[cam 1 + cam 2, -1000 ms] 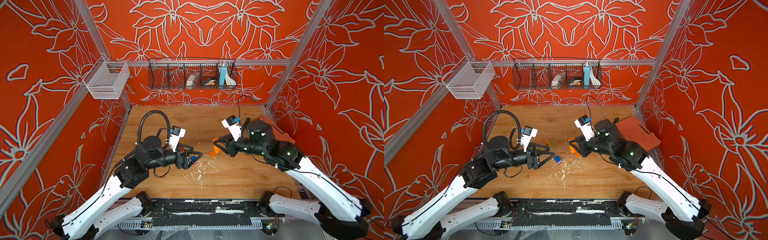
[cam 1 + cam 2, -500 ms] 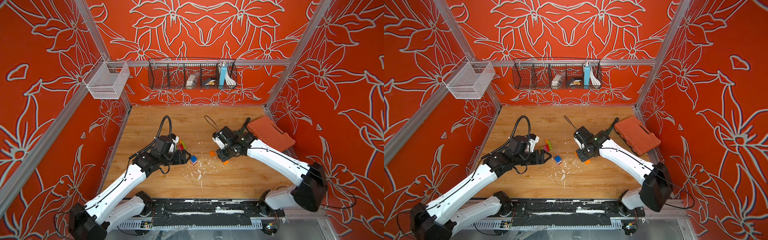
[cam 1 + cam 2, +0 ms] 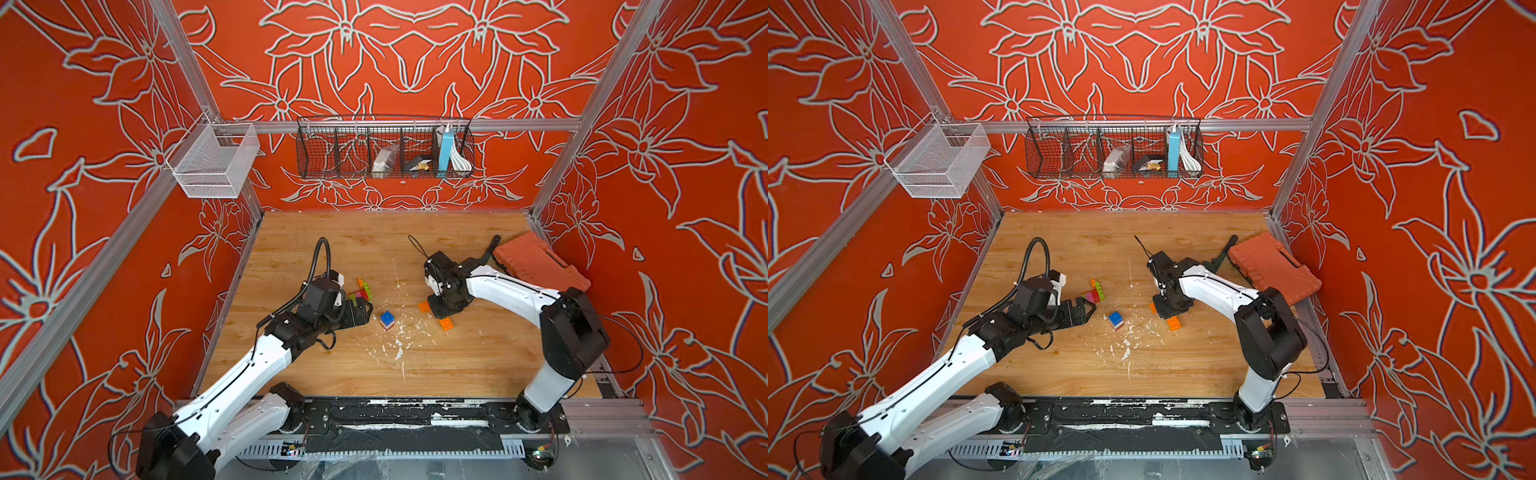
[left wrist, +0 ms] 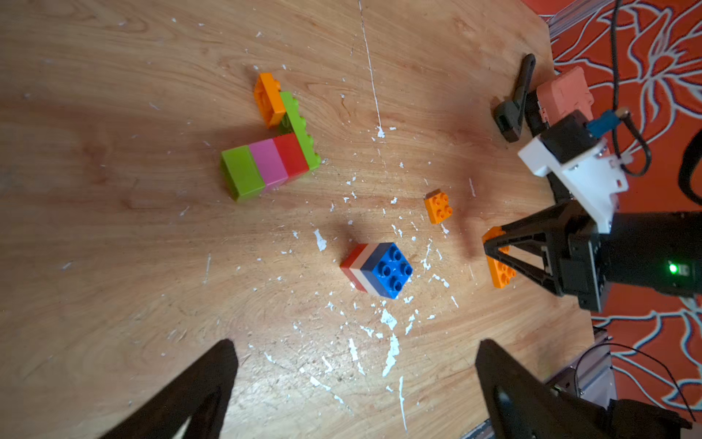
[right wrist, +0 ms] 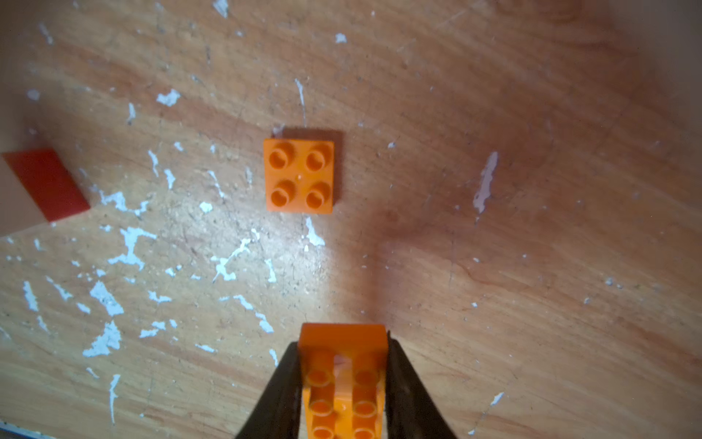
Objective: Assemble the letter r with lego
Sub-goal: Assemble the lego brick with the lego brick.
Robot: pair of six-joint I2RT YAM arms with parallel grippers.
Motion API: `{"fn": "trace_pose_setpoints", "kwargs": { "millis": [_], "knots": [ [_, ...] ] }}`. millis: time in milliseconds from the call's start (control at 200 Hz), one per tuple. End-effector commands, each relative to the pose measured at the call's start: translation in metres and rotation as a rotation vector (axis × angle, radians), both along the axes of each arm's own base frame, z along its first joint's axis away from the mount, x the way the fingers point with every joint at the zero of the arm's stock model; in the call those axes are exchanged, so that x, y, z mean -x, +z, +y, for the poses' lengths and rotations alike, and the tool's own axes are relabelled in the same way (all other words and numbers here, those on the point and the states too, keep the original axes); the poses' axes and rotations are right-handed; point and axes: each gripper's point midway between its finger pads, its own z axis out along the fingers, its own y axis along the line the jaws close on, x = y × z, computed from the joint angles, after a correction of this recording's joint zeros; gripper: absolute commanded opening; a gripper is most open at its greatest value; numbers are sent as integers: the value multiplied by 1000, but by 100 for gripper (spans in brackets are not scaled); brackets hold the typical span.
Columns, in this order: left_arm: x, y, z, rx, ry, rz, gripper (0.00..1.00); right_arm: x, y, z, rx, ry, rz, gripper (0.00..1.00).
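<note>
The lego lies mid-table in both top views. A joined piece of lime, pink, red, lime and orange bricks lies just beyond my open left gripper, which holds nothing. A blue, white and red stack sits between the arms. My right gripper is shut on a long orange brick, low over the wood. A small square orange brick lies just ahead of it.
An orange-red ribbed case lies at the back right with a black tool beside it. White paint flecks dot the wood. A black wire basket and a white mesh basket hang on the walls.
Both arms have come down from high over the table to near the wood. The left jaws have opened wider. The right gripper still holds the long orange brick.
</note>
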Motion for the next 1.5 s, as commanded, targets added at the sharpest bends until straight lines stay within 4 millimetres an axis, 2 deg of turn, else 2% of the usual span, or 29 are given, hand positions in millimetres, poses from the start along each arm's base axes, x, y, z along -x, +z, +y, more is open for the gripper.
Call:
{"fn": "trace_pose_setpoints", "kwargs": {
  "millis": [0, 190, 330, 515, 726, 1496],
  "knots": [
    [-15, 30, 18, -83, 53, -143, 99, -11, 6, 13, -37, -23, -5, 0],
    [-20, 49, 44, -333, 42, -120, 99, -15, -2, 20, -40, -29, 25, 0],
    [-22, 51, 44, -398, -9, -111, 99, -17, -5, 25, -53, -44, 41, 0],
    [-23, 41, 39, -395, -44, -117, 99, -20, -13, 29, -50, -62, 64, 0],
    [-23, 40, 36, -391, -63, -123, 99, -23, -19, 37, -71, -87, 80, 0],
    [-22, 40, 26, -339, -109, -124, 99, -23, -38, 31, -15, -113, 116, 0]
  ]
}}
